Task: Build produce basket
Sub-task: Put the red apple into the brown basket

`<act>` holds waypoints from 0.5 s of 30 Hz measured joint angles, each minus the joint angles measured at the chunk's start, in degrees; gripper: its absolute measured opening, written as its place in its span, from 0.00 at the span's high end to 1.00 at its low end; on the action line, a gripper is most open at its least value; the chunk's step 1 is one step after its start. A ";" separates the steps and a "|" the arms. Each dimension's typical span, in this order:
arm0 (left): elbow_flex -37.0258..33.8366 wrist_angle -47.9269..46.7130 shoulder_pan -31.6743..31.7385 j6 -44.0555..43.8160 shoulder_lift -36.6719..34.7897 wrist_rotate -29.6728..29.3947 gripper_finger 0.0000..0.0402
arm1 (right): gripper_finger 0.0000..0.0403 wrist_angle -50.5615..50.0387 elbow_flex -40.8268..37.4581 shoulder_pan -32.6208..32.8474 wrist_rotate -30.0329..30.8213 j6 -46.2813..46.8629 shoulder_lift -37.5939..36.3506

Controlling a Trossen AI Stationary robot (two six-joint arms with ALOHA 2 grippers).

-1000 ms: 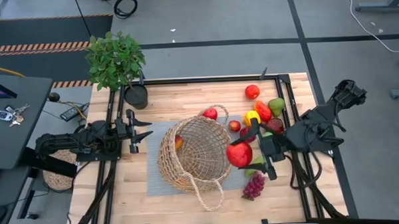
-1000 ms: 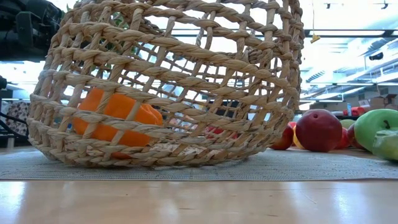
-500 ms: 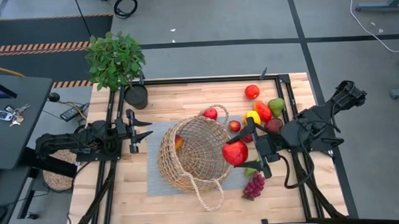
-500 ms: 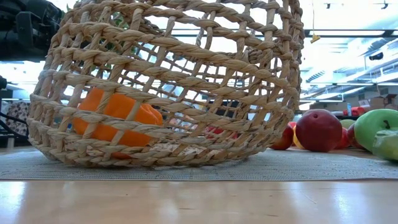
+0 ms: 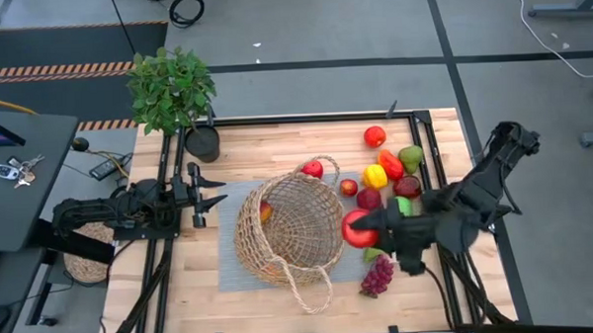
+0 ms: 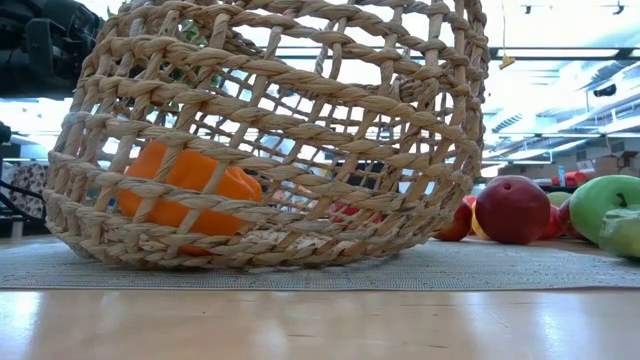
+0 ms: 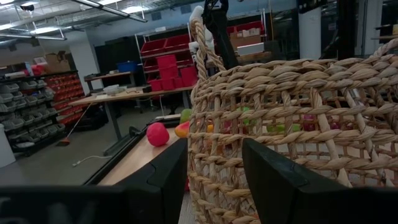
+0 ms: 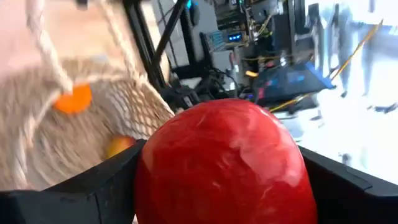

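Produce-packing under way on the wooden counter (image 5: 182, 289): at far left the left pincer (image 5: 207, 194) waits beside the basket (image 5: 284, 231) with its fingers spread and empty, clear of the work. The basket stands upright on a grey mat (image 5: 231, 273), mouth facing up, an angle that appears meant to let items be dropped in from above; an orange piece (image 6: 185, 180) already rests inside. To its right the right pincer (image 5: 363, 226) pinches a big red apple (image 5: 357, 229) at the basket's rim, while the rest of the produce (image 5: 391, 168) sits grouped near that arm, grapes (image 5: 377, 275) nearest the front edge. Against a second ago, the apple has stayed by the rim and the right arm has swung round; the low view looks unchanged.
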 joint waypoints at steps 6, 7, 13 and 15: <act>-0.01 0.00 0.02 0.00 0.00 0.02 0.60 | 0.13 -0.07 0.00 3.95 13.87 -13.30 3.93; 0.00 0.00 0.00 0.00 0.00 0.01 0.60 | 0.13 -0.07 0.00 4.24 15.49 -14.61 4.60; 0.00 0.00 0.02 0.00 0.01 0.02 0.60 | 0.13 0.19 0.00 4.59 17.05 -16.76 6.97; 0.00 0.00 0.02 0.00 0.02 0.02 0.60 | 0.13 0.14 0.00 4.61 16.91 -16.84 7.03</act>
